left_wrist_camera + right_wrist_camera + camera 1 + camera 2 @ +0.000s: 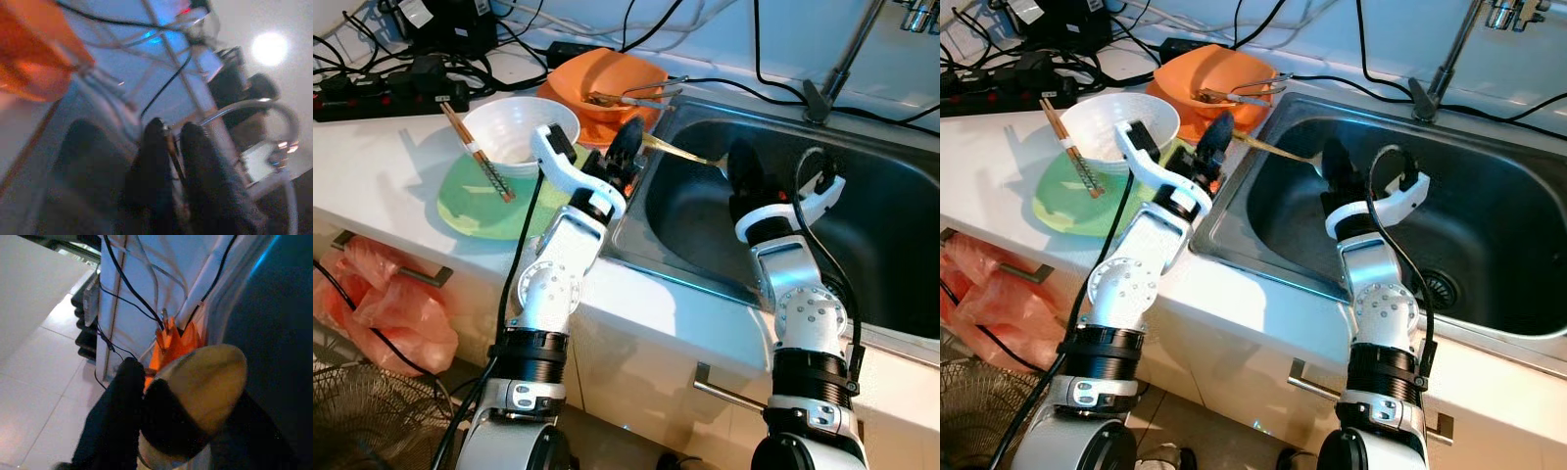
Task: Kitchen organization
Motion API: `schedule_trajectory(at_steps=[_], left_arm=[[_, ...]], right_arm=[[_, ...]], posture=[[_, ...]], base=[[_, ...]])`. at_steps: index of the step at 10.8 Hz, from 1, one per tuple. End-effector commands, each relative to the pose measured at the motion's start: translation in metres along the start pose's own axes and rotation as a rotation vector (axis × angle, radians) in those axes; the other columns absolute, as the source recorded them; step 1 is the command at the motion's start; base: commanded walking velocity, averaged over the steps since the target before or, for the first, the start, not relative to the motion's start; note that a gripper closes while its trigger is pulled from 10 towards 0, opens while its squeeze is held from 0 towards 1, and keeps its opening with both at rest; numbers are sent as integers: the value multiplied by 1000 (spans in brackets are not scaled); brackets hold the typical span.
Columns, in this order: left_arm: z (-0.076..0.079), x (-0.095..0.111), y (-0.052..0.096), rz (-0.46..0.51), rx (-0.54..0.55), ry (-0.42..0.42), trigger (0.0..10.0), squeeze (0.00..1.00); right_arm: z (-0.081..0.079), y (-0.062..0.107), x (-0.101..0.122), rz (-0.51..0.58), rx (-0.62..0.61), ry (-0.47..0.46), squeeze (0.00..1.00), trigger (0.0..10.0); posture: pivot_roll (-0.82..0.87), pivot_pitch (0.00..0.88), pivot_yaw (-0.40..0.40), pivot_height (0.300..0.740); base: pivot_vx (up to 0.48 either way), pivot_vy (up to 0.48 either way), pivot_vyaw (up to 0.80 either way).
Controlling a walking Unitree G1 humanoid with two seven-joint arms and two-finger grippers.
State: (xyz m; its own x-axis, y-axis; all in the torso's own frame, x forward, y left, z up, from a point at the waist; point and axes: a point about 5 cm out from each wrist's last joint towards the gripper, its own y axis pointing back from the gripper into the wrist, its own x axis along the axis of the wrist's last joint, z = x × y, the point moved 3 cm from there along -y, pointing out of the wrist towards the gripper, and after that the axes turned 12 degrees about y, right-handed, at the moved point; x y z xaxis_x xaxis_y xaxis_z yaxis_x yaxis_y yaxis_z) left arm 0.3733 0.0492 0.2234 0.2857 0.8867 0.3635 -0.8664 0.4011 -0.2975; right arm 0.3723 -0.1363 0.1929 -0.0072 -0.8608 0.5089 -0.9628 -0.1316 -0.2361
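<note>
A brass-coloured spoon point(685, 154) hangs level over the left part of the steel sink point(862, 225). My left gripper point(628, 139) is shut on its thin handle at the sink's left rim; in the left wrist view the handle point(172, 152) runs between the two fingers. Above the basin, my right gripper point(742, 164) is at the spoon's other end. The right wrist view has the spoon's bowl point(205, 382) pressed against its fingers point(117, 421). An orange bowl point(607, 73) holding metal utensils point(641, 95) stands behind the left gripper.
A white bowl point(514, 125) with chopsticks point(475, 149) rests on a green plate point(470, 206) left of the sink. Power strips and cables point(391, 88) crowd the counter's back. The faucet point(842, 59) rises behind the basin. A pink bag point(382, 304) hangs by the drawer below.
</note>
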Motion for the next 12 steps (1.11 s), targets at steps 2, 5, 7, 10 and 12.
schedule_trajectory(at_steps=[2,5,7,10,12], left_arm=[[25,-26,-14,-52,-52,23,10000,1000],[23,-27,-15,-58,-38,16,10000,1000],[21,-28,-16,-65,-24,8,10000,1000],[17,-31,-16,-83,-4,-14,10000,0],[19,-33,-17,-95,-16,-27,10000,0]], right_arm=[[-5,0,3,22,16,-27,0,0],[-2,0,7,43,1,-61,0,0],[0,-1,11,63,-10,-88,0,0],[3,-2,17,93,-30,-143,0,0],[7,-3,22,121,-62,-172,0,0]], posture=[[24,90,-12,740],[23,89,-11,740],[23,87,-11,740],[22,85,-11,740],[23,83,-11,740]], base=[[0,0,0],[0,0,0],[0,0,0],[0,0,0],[0,0,0]])
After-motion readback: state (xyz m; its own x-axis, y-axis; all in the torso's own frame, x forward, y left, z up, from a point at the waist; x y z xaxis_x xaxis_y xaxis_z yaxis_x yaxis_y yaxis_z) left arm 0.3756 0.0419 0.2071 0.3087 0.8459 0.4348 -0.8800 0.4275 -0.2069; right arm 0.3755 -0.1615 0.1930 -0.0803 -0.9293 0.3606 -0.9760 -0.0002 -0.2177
